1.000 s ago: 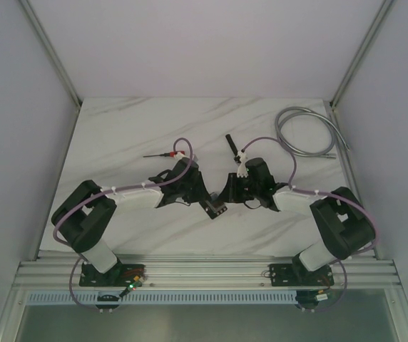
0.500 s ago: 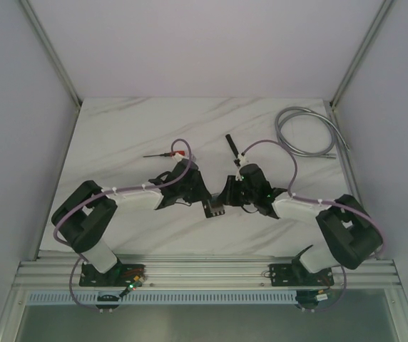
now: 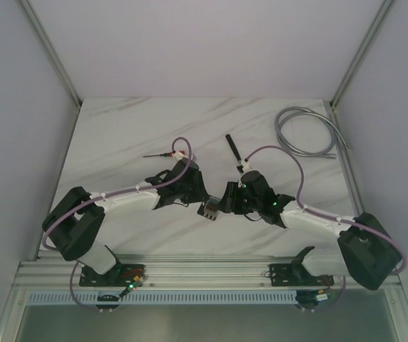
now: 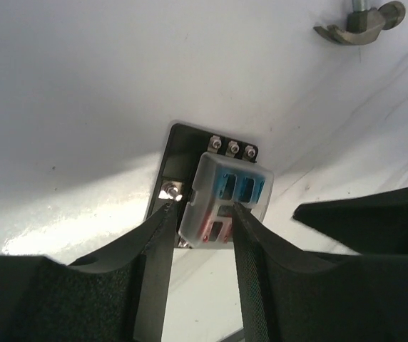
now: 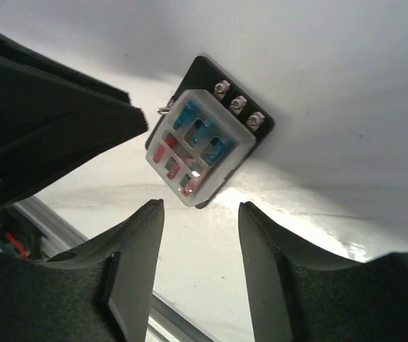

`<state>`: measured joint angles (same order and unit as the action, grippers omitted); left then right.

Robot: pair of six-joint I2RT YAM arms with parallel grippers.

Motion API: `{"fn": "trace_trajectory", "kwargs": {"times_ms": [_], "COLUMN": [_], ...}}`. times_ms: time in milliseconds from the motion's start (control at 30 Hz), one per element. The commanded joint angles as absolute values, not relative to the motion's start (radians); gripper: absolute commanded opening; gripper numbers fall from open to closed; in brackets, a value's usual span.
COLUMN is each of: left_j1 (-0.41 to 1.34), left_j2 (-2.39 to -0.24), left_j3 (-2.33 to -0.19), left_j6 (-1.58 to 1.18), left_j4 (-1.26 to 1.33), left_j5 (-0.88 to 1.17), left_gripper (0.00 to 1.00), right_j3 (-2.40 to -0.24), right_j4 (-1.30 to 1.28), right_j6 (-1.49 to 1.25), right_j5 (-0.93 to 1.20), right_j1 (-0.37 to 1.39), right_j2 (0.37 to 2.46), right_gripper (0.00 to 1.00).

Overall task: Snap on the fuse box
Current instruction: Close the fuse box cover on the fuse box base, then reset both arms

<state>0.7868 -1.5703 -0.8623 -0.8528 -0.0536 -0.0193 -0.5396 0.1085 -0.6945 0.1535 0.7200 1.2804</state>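
Right hand (image 5: 200, 210) apart, short of fuse box (image 5: 200, 146); left hand (image 4: 204, 210) open above its cover (image 4: 225, 189), gripping nothing. Likely light, rigid, slick: grasp base (image 4: 182, 146) sides.

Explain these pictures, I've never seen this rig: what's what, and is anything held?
Two robot arms are bolted at the near edge of a marble-look table. The wide picture looks down from above; the other two come from a camera on each wrist, showing that arm's own two fingers. Between the arms lies the fuse box, a black base with a clear cover over blue and red fuses. The right end effector is open, short of the box. The left end effector is open above the box; it grips nothing. Farther back lie a grey cable, a red-handled screwdriver and a black-handled hammer.
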Motion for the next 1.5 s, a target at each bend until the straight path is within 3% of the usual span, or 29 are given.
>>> {"fn": "trace_trajectory", "kwargs": {"times_ms": [0,67,300,400,667,867,1067,1200,1267,1333,1400,1467], "left_j1": [0.787,0.777,0.627,0.546,0.288,0.195,0.131,0.110,0.105,0.105,0.097,0.091], "left_j2": [-1.508,-1.456,-1.286,-1.222,-1.111,-1.147,-1.314,-1.400,-1.455,-1.474,-1.477,-1.499], "left_j3": [-0.821,-0.789,-0.719,-0.695,-0.627,-0.491,-0.395,-0.380,-0.389,-0.390,-0.371,-0.317], "left_j6": [-0.833,-0.826,-0.748,-0.722,-0.767,-0.615,-0.301,-0.219,-0.169,-0.145,-0.142,-0.099], "left_j4": [-0.127,-0.141,-0.192,-0.201,-0.179,0.123,0.595,0.795,0.841,0.892,0.961,1.095], "left_j5": [-0.058,-0.124,-0.307,-0.443,-0.811,-1.127,-0.904,-0.794,-0.751,-0.723,-0.654,-0.531], "left_gripper": [0.49,0.61,0.87,0.99,1.00,1.00,1.00,1.00,1.00,1.00,1.00,1.00], "right_j3": [-0.540,-0.543,-0.540,-0.509,-0.355,-0.267,-0.180,-0.190,-0.204,-0.177,-0.236,-0.216], "right_j4": [-0.026,-0.090,-0.106,0.013,0.564,0.888,1.153,1.161,1.220,1.439,1.250,1.351], "right_j6": [-0.659,-0.628,-0.495,-0.408,-0.197,-0.199,-0.077,-0.043,-0.025,-0.031,-0.034,-0.035], "right_j5": [-0.027,-0.166,-0.534,-0.663,-0.715,-0.607,-0.470,-0.335,-0.318,-0.299,-0.271,-0.234], "right_j1": [0.719,0.700,0.569,0.496,0.237,0.123,0.104,0.072,0.053,0.031,0.024,0.010], "right_j2": [1.196,1.151,1.018,1.000,1.120,1.295,1.307,1.322,1.381,1.545,1.519,1.554], "right_gripper": [0.60,0.73,1.00,0.99,0.99,0.99,1.00,1.00,1.00,1.00,1.00,1.00]}}
